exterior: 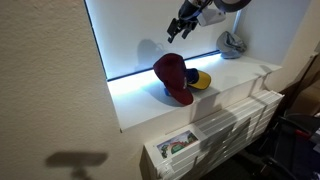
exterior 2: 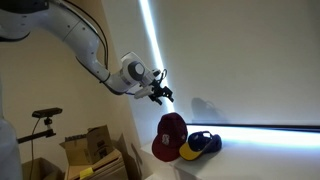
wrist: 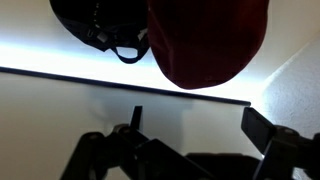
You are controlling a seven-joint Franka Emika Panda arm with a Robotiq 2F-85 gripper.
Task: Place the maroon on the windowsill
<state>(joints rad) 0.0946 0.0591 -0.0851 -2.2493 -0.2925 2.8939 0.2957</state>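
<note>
The robot's hand (exterior: pixel 180 27) hung above the windowsill (exterior: pixel 230 72) beneath a bright window, its fingers (wrist: pixel 110 152) spread wide in the wrist view with nothing between them. It was open and empty. The maroon cap (exterior: pixel 172 78) sat on the windowsill almost straight below, well apart from the hand, with clear air between the two in both exterior views.

The same line showed from the other side of the room, with the hand (exterior 2: pixel 163 95) high and the maroon cap (exterior 2: pixel 168 135) directly under it. In the wrist view the maroon cap (wrist: pixel 210 40) filled the top of the frame, ahead of the fingers and a little right of centre, with a dark, strapped shape (wrist: pixel 100 30) to its left that was too shadowed to name.

The maroon cap stood tipped up rather than flat. Its longer side ran roughly top to bottom and leaned slightly. Its brim pointed down, toward the sill's front edge.

A blue and yellow cap (exterior: pixel 200 80) touched its right side, and a grey cap (exterior: pixel 233 43) lay well apart, farther along the windowsill. A white radiator (exterior: pixel 230 125) ran below.

Judged from how things lay, the placing looked done, with the maroon cap resting where the task wanted it. Any further descent would run straight down onto its crown, with the blue and yellow cap close enough to be nudged.
</note>
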